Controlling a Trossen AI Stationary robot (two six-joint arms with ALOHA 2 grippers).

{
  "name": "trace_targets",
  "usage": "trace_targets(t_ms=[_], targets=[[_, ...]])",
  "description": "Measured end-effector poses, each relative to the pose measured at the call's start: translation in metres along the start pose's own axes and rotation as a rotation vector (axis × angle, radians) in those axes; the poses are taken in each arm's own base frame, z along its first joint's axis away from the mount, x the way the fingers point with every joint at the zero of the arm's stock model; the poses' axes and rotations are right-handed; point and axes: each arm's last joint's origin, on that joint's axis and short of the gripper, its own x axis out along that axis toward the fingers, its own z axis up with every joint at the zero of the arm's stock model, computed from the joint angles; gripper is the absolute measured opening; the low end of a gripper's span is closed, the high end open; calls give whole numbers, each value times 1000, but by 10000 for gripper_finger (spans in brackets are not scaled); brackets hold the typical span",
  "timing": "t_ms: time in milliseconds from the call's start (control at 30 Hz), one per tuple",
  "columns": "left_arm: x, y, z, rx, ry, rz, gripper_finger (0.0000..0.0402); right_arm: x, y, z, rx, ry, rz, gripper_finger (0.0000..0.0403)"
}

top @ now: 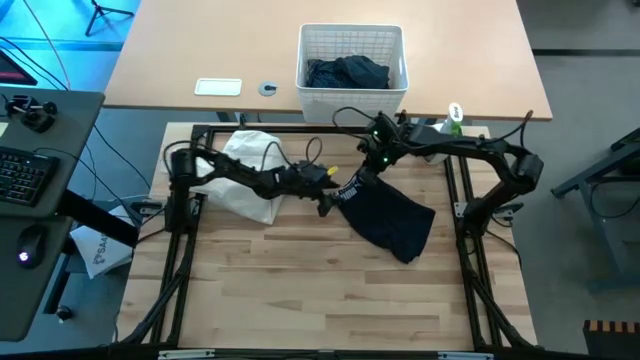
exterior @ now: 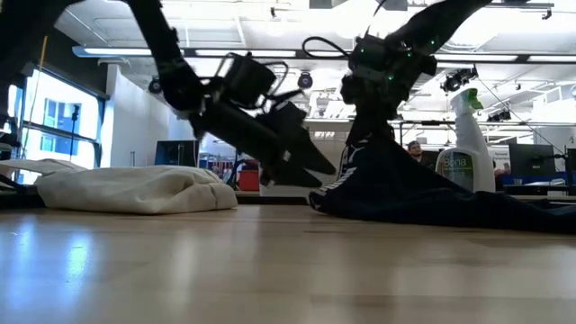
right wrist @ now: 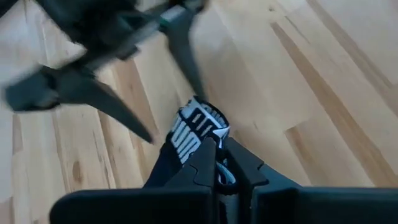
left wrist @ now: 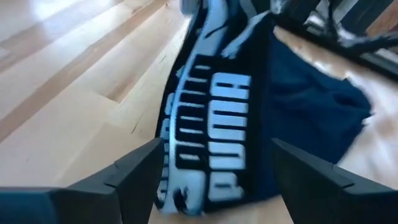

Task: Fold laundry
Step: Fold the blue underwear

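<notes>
The dark garment (top: 390,218) lies mid-table toward the right edge, its lettered waistband (right wrist: 194,132) lifted. The left gripper (top: 326,193) stands spread just beside the band; the right gripper (right wrist: 217,163) is clamped on it nearer the far edge. Judged from this, the left should take the band's free end, well apart from the right, so both can stretch it flat.

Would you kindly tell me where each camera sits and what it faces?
High: overhead, looking down on table, basket, both arms.
Low: table height, facing the room; both arms descend from above.
Left wrist: behind open left gripper, facing dark garment.
Right wrist: behind right gripper, shut on the waistband.
Shared: all show the garment.
</notes>
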Motion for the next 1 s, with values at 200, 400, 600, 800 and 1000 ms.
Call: trace_targets(t_ms=[200, 400, 600, 800, 1000], targets=[[28, 4, -2, 69, 33, 19, 279, 2, 6, -2, 3, 23, 9, 4], [31, 3, -1, 140, 194, 117, 276, 4, 10, -6, -4, 55, 14, 7], [30, 1, -6, 201, 262, 14, 215, 4, 10, -6, -22, 58, 15, 6], [27, -3, -2, 176, 275, -84, 60, 4, 10, -7, -44, 65, 16, 5], [-11, -13, 39, 179, 268, -102, 11, -23, 22, -3, -46, 64, -5, 5]])
